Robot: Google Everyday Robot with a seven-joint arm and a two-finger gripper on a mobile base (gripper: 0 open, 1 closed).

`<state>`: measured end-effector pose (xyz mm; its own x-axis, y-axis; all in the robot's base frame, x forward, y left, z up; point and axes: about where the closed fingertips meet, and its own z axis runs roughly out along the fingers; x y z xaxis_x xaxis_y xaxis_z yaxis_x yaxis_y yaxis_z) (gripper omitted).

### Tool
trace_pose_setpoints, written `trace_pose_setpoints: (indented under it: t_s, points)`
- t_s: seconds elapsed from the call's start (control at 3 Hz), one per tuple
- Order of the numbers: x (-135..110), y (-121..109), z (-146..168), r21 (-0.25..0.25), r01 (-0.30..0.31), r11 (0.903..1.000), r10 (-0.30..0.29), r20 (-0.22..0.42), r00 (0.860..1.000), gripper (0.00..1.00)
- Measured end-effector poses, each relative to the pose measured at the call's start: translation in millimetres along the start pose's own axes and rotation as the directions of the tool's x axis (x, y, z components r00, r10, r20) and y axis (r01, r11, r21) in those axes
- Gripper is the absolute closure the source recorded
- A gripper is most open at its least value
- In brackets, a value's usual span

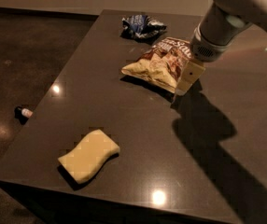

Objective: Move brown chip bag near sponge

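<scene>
The brown chip bag point(159, 62), dark brown with cream-yellow ends, lies flat on the dark table toward the far middle. My gripper point(186, 82) hangs from the arm coming in at the top right. It is low at the bag's right front edge, touching or just beside it. The pale yellow sponge point(89, 155) lies near the table's front left corner, well apart from the bag and the gripper.
A smaller crumpled dark blue and white bag point(143, 26) lies behind the brown bag near the table's far edge. The table's point(124, 115) left edge runs diagonally. A small object point(24, 112) lies on the floor to the left. The arm casts a large shadow at right.
</scene>
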<state>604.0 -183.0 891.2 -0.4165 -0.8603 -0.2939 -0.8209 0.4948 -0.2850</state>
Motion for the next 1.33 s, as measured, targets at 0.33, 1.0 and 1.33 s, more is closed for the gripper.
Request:
trace_pose_setpoints:
  t_s: [0.33,1.0,1.33]
  points:
    - [-20,12,13,-0.046,0.035,0.9983,-0.034,0.018,0.999,0.0]
    - [-58,23,33,-0.082,0.084,0.9931,-0.081,0.037,0.996,0.0]
    - [-60,27,33,-0.095,0.103,0.9902,-0.101,0.024,0.995,0.16]
